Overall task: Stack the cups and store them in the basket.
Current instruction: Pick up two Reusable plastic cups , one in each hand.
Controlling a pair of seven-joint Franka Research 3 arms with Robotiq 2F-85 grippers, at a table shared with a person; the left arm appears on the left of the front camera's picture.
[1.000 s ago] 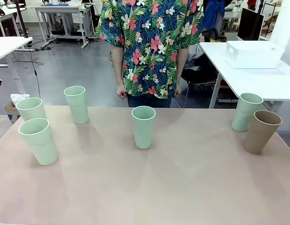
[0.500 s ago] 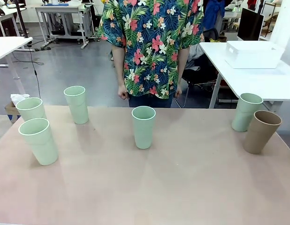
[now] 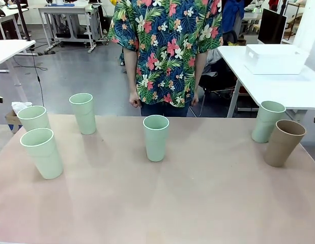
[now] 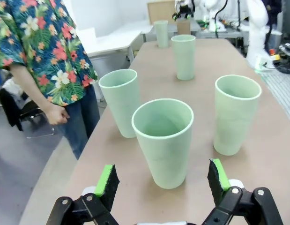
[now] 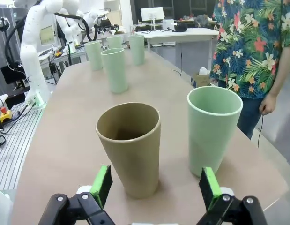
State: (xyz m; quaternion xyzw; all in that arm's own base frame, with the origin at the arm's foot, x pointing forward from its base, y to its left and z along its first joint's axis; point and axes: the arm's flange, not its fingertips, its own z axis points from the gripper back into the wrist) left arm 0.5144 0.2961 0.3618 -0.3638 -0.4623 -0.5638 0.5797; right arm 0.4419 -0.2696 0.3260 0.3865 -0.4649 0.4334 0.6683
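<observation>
Five mint cups stand upright on the tan table: two at the left (image 3: 33, 118) (image 3: 41, 152), one behind them (image 3: 83, 113), one in the middle (image 3: 156, 137) and one at the right (image 3: 267, 121). The tan-brown cup (image 3: 283, 142) stands beside that last one. The white basket (image 3: 275, 58) sits on a separate white table at the far right. My left gripper (image 4: 161, 176) is open, its pads on either side of the nearest mint cup (image 4: 163, 140) but short of it. My right gripper (image 5: 155, 185) is open just in front of the brown cup (image 5: 130, 147) and a mint cup (image 5: 212, 129).
A person in a flowered shirt (image 3: 165, 46) stands at the table's far edge, a fist (image 3: 133, 100) hanging at the side. The white table (image 3: 299, 86) holding the basket is separated from mine by a gap. Bare tabletop (image 3: 198, 198) fills the foreground.
The person has shifted slightly to the right. The cups have not moved.
</observation>
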